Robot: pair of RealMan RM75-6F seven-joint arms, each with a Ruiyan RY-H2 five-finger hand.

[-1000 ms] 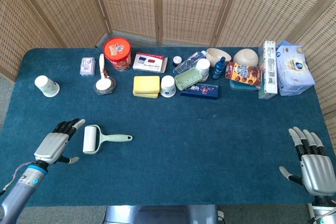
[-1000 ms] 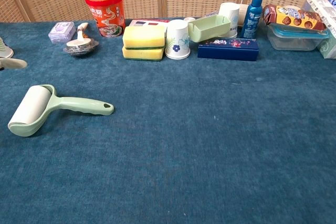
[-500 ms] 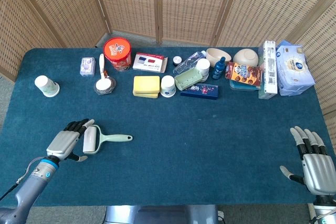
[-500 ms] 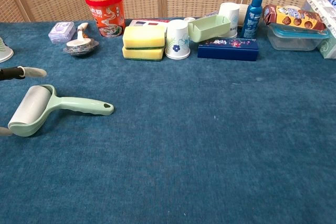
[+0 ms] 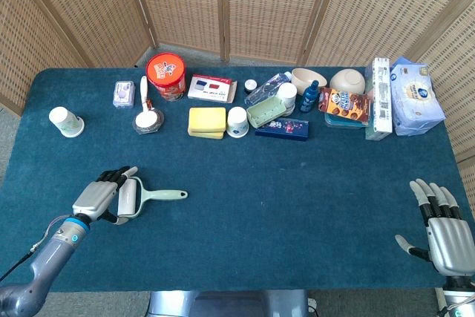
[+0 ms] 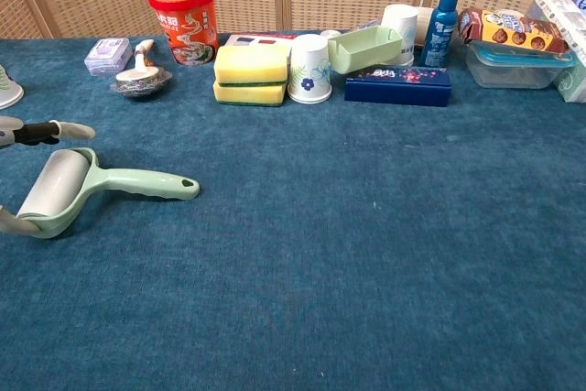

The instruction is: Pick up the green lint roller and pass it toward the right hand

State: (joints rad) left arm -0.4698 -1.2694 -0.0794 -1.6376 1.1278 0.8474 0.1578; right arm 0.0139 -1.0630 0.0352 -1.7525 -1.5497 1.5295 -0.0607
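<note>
The green lint roller (image 5: pixel 132 197) lies flat on the blue table at the front left, white roll to the left, handle (image 6: pixel 146 185) pointing right. My left hand (image 5: pixel 99 197) is right against the roll's left end, with its fingers (image 6: pixel 66 129) reaching past the far side of the roll and the thumb (image 6: pixel 8 224) at the near side. The roll (image 6: pixel 51 193) lies between them and rests on the cloth; I see no closed grip. My right hand (image 5: pixel 444 234) hovers at the front right corner, fingers spread, holding nothing.
A row of items lines the back of the table: a white paper cup (image 5: pixel 66 121), a red tub (image 5: pixel 165 75), yellow sponges (image 5: pixel 206 121), a flowered cup (image 5: pixel 237 121), a navy box (image 5: pixel 282 128) and tissue packs (image 5: pixel 417 96).
My left hand has moved right, from beside the roller to straddling its roll with finger and thumb. The roller has barely shifted. The right hand has stayed still.
</note>
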